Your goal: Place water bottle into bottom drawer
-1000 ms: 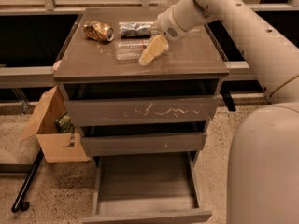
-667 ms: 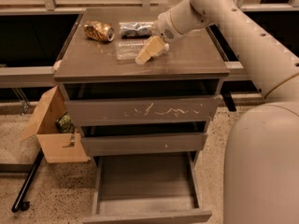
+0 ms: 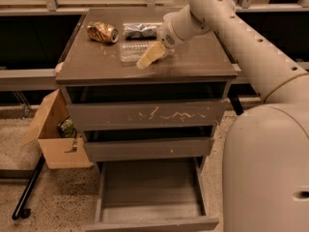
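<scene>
1. Worktop (image 3: 203, 66) of the drawer cabinet carried three items, all in its rear left part.
2. The water bottle (image 3: 128, 52) lay on its side on the worktop, in front of the foil packet (image 3: 139, 30) and to the right of the crushed gold-brown drink can (image 3: 102, 32).
3. The gripper (image 3: 145, 60) was low over the worktop at the right end of the water bottle, angled down and to the left. Contact with the bottle could not be confirmed.
4. Whether the gripper was open or closed could not be told, but it had hold of nothing.
5. The white arm (image 3: 231, 28) reached in from the right, across the rear right corner of the worktop.
6. The bottom drawer (image 3: 149, 214) was pulled fully out at floor level, its flat tray exposed.
7. The scratched top drawer front (image 3: 145, 114) and the middle drawer front (image 3: 147, 149) were both closed.
8. An open cardboard box (image 3: 55, 139) stood on the floor just beside the cabinet's left side.
</scene>
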Tool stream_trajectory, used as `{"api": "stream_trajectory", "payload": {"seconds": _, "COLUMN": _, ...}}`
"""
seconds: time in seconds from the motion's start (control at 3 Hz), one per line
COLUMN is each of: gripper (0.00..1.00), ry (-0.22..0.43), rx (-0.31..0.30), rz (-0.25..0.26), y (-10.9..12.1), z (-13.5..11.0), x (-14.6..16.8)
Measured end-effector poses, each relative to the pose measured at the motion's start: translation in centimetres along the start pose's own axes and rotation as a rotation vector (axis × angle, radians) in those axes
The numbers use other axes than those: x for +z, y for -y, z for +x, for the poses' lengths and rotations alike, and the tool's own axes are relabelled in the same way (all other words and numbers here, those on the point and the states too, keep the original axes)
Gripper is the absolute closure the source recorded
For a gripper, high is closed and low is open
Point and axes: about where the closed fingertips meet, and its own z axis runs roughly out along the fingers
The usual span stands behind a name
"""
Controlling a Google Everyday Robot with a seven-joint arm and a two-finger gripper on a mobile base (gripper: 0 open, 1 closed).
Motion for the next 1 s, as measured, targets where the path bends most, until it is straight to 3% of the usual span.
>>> {"api": "stream_trajectory", "payload": {"seconds": 0.33, "gripper": 0.15, "ry": -0.015, "rx": 0.027, "rz": -0.004, "y": 0.1, "z": 0.53, "x": 1.05}}
{"api": "stream_trajectory", "payload": {"seconds": 1.0, "gripper": 0.62, "ry": -0.018, "rx": 0.046, "rz": -0.015, "y": -0.1, "z": 0.75, "x": 1.92}}
